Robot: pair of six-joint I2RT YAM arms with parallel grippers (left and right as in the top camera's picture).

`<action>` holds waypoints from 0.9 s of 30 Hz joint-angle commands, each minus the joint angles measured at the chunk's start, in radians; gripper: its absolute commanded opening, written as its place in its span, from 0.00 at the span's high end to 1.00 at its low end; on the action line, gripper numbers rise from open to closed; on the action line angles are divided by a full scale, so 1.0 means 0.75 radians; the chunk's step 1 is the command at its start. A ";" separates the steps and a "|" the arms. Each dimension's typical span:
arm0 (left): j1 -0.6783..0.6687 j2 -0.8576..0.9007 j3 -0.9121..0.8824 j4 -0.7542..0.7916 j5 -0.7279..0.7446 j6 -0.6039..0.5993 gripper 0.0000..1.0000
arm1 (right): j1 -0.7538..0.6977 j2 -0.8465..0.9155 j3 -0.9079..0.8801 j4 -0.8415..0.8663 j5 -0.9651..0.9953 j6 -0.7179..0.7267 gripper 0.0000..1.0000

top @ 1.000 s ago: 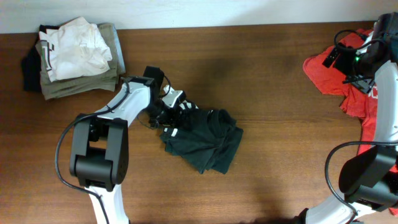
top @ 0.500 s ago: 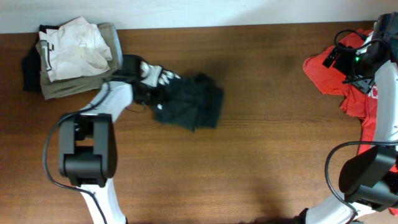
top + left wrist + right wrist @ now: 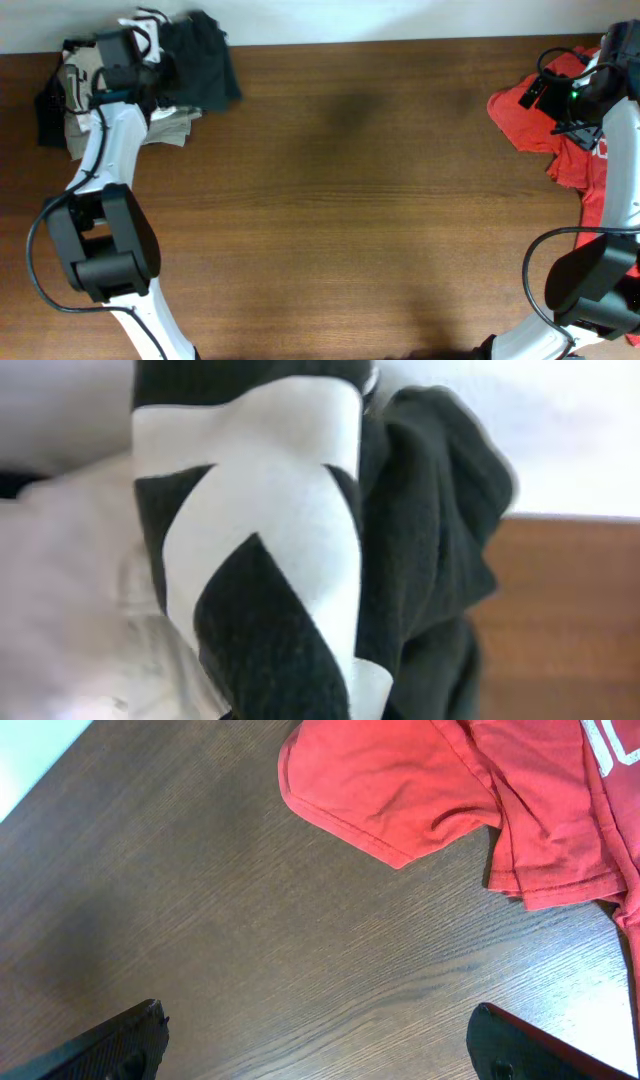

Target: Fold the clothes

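Left arm [image 3: 93, 165] reaching far-left — left gripper [image 3: 155, 60] clamped on black T-shirt [image 3: 205, 65], right gripper [image 3: 320, 1038] spread wide

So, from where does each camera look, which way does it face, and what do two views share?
Overhead: above the table, facing down; left arm and right arm show.
Left wrist: on the left arm, close on the black T-shirt beside the white folded garment; the T-shirt's white print shows.
Right wrist: facing down at the red T-shirt; both fingertips show.
Shared: overhead and right wrist both show the red T-shirt.
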 commanded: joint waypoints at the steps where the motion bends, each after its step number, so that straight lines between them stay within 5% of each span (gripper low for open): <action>1: 0.045 0.004 0.111 0.013 -0.018 -0.095 0.99 | -0.004 -0.003 0.013 0.001 0.012 -0.012 0.01; 19: 0.301 0.150 0.112 0.004 -0.298 -0.137 0.99 | -0.004 -0.003 0.013 0.001 0.012 -0.012 0.01; 21: 0.330 0.196 0.112 0.065 -0.313 -0.113 0.84 | -0.004 -0.003 0.013 0.001 0.012 -0.012 0.01; 22: 0.354 0.209 0.112 0.071 -0.387 -0.113 0.53 | -0.004 -0.003 0.013 0.001 0.012 -0.012 0.01; 23: 0.363 0.209 0.112 0.073 -0.428 -0.113 0.42 | -0.004 -0.003 0.013 0.001 0.012 -0.012 0.01; 24: 0.368 0.198 0.117 0.067 -0.457 -0.112 0.13 | -0.004 -0.003 0.013 0.001 0.012 -0.012 0.01; 27: 0.348 0.051 0.118 0.062 -0.455 -0.114 0.03 | -0.004 -0.003 0.013 0.001 0.012 -0.012 0.01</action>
